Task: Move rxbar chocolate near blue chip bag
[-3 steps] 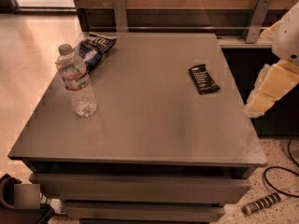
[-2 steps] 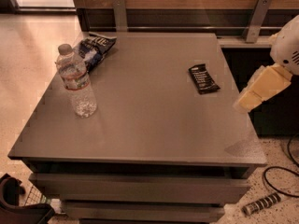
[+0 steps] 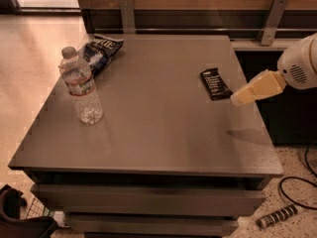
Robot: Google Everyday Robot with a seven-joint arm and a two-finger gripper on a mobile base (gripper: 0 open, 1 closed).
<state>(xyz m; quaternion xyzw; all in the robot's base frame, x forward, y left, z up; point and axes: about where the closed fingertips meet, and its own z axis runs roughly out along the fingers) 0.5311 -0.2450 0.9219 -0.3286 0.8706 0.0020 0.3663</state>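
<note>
The rxbar chocolate (image 3: 215,84) is a small flat black wrapper with white lettering, lying on the right side of the grey table (image 3: 158,133). The blue chip bag (image 3: 100,53) is a wrinkly dark blue and black bag at the table's far left corner. My gripper (image 3: 237,97) comes in from the right on a white and cream arm, raised a little above the table. Its tip is just right of and slightly nearer than the bar, apart from it.
A clear plastic water bottle (image 3: 81,85) stands upright on the left side of the table, in front of the chip bag. A wooden wall with metal brackets (image 3: 127,13) runs behind the table. Cables (image 3: 297,182) lie on the floor at the right.
My gripper has moved left and down, from beside the table's right edge to just right of the rxbar chocolate. The bar, bag and bottle have not moved.
</note>
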